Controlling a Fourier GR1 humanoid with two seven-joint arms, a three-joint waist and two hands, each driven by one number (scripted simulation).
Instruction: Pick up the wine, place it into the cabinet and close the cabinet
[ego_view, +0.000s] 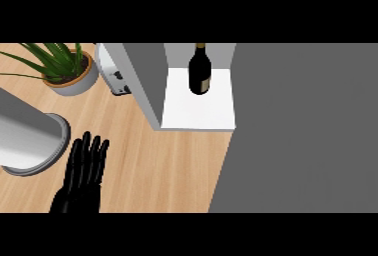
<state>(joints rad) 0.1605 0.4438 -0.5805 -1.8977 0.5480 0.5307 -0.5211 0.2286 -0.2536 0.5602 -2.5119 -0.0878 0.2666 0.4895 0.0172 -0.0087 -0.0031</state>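
Observation:
A dark wine bottle (199, 70) with a gold cap stands upright on the white floor of the open cabinet (199, 112), towards its back. The cabinet's grey left wall (144, 85) rises beside the bottle. A broad grey panel (303, 130), seemingly the cabinet's door, fills the right side of the view from top to bottom. My left hand (83, 175) lies over the wooden counter at the lower left, open, fingers straight and pointing away from me, well apart from the bottle and the cabinet. My right hand does not show.
A potted green plant (63, 67) stands at the back left. A large grey cylindrical container (29, 140) sits at the left edge, close to my left hand. A small white appliance (114, 75) stands behind the cabinet's left wall. Bare wooden counter (170, 165) lies before the cabinet.

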